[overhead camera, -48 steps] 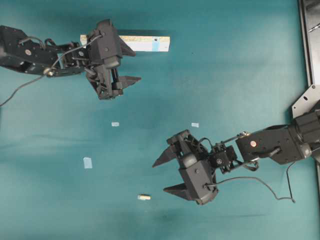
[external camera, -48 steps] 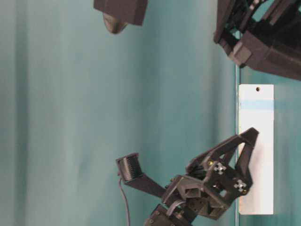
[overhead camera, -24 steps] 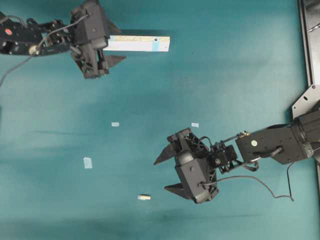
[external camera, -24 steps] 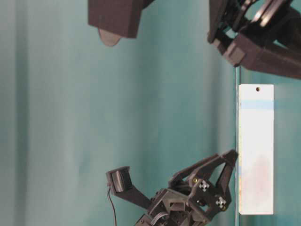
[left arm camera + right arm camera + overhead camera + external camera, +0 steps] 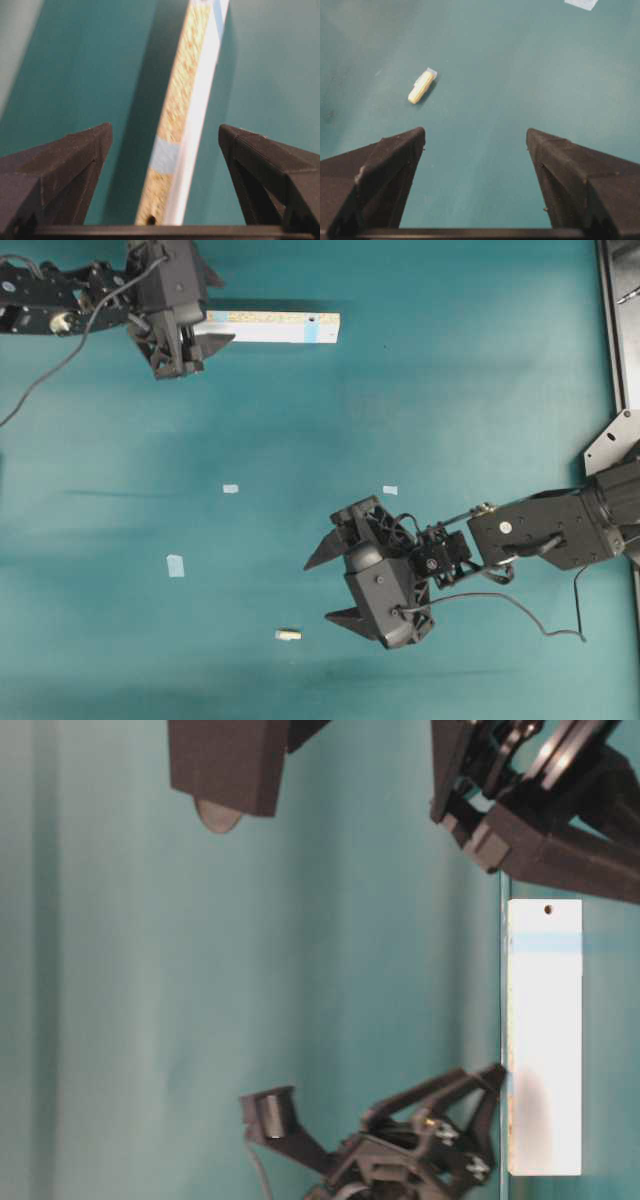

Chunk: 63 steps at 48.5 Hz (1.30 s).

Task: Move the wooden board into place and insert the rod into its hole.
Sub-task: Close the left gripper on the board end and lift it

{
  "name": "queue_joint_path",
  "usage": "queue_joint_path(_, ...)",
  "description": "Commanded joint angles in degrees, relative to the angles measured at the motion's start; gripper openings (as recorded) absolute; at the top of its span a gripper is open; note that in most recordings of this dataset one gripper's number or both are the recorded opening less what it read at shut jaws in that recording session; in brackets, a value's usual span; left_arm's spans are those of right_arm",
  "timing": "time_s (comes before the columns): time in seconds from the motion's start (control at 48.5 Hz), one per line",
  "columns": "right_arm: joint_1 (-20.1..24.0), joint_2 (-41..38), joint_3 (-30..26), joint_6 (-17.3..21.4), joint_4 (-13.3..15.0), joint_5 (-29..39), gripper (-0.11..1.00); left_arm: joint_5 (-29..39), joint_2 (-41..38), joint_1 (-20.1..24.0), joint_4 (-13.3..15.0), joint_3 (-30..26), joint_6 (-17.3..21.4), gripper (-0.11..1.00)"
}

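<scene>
**Supervisor:** Where is the board?

**Operator:** I see the wooden board [image 5: 270, 327] lying flat on the teal table [image 5: 450, 390], near the top edge of the overhead view, just left of centre, its long side running left to right. The hole [image 5: 312, 317] is near its right end, next to a light-blue band across the board. My left gripper [image 5: 212, 310] is at the board's left end. The fingers stand wide apart, one on each side of the plank, and I cannot tell whether either touches it. In the left wrist view the board [image 5: 187, 115] runs away from me between the two finger tips.

**Supervisor:** And the rod?

**Operator:** The rod [image 5: 288, 635] lies on its side on the table, near the bottom edge of the overhead view, apart from everything. My right gripper [image 5: 329, 587] is just right of it, claw spread wide and holding nothing. The right wrist camera shows the rod [image 5: 421, 86] ahead and left of the open fingers. Three small blue tape squares [image 5: 231, 488] sit on the cloth between the arms.
</scene>
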State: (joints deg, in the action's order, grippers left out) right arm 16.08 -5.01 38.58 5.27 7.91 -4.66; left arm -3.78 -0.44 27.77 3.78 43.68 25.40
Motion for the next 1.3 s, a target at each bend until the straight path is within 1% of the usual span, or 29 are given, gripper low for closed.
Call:
queue_joint_path(0.0, 0.26, 2.11, -1.76, 0.09, 0.00, 0.79, 0.93, -0.26, -0.62, 0.18, -0.09, -0.09, 0.53, 0.91)
queue_joint_path(0.248, 0.26, 5.80, -4.13, 0.09, 0.00, 6.06, 0.93, -2.90, -4.13, 0.18, -0.09, -0.44, 0.53, 0.91)
queue_joint_path(0.475, 0.26, 10.72, -5.98, 0.09, 0.00, 10.72, 0.93, -5.89, -6.86, 0.26, -0.18, -0.88, 0.35, 0.91)
queue_joint_path(0.702, -0.09, 16.08, -6.59, 0.09, 0.00, 11.25, 0.93, -6.42, -9.05, 0.26, -0.18, -2.02, 0.35, 0.91)
queue_joint_path(0.991, -0.09, 17.49, -6.77, 0.09, 0.00, 12.57, 0.93, -6.59, -9.93, 0.26, -0.09, -2.55, 0.26, 0.89)
queue_joint_path(1.052, -0.09, 17.49, -6.86, 0.09, 0.00, 12.57, 0.93, -6.77, -10.72, 0.18, -0.09, -2.46, -0.09, 0.85)
queue_joint_path(1.114, -0.09, 17.49, -6.86, 0.09, 0.00, 12.57, 0.93, -6.94, -11.34, 0.18, -0.09, -2.37, -0.09, 0.76)
queue_joint_path(1.135, -0.18, 17.49, -6.86, 0.09, 0.09, 12.48, 0.93, -6.94, -11.60, 0.18, -0.18, -2.37, -0.18, 0.72)
queue_joint_path(1.238, -0.18, 17.49, -6.86, 0.09, 0.00, 12.48, 0.93, -7.29, -12.48, 0.18, -0.18, -2.46, -0.18, 0.44)
queue_joint_path(1.279, -0.26, 17.49, -6.77, 0.09, 0.00, 12.57, 0.93, -7.38, -12.57, 0.18, -0.18, -2.55, -0.18, 0.34)
